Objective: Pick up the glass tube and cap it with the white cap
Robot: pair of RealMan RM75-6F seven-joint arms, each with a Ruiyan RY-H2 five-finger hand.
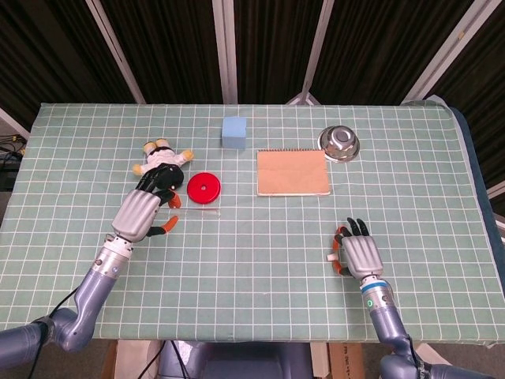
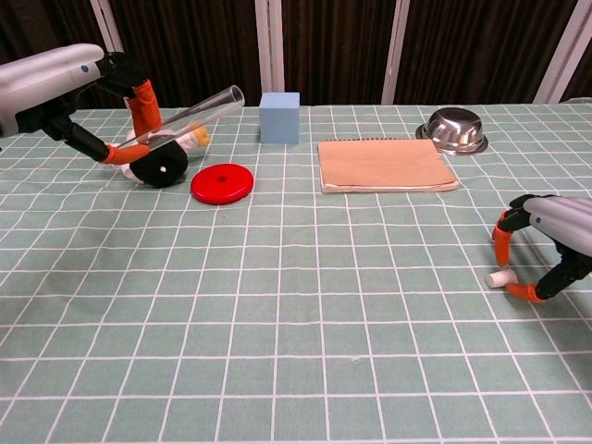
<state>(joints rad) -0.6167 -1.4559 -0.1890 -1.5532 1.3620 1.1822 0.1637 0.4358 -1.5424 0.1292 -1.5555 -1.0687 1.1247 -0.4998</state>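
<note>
the table [image 1: 260, 284] in front of me is covered with a green cloth with a white grid, and behind it are dark slatted panels with metal posts.

my left hand [image 2: 116, 102] holds the clear glass tube [image 2: 190, 113] above the cloth. the tube is tilted, with its open mouth pointing up and to the right, toward the middle of the table. i judge this is good for capping, because the mouth is free and faces the other hand.

my right hand [image 2: 546, 245] is low over the cloth on the far right, its fingers curved around the small white cap [image 2: 499, 277]. the cap lies on the cloth between the orange fingertips [image 2: 500, 246]. i cannot tell if they already pinch it or only stand around it. cap and tube are well apart, so the cap must be lifted and carried across.

just under the tube lies a small doll with black hair [image 2: 165, 159], and beside it a flat red disc [image 2: 222, 183]. further back are a light blue foam cube [image 2: 279, 117], a brown notebook [image 2: 384, 165] and a steel bowl [image 2: 451, 129]. the notebook lies near the way between the two hands, but it is flat, so i think it does not block a lifted cap.
</note>
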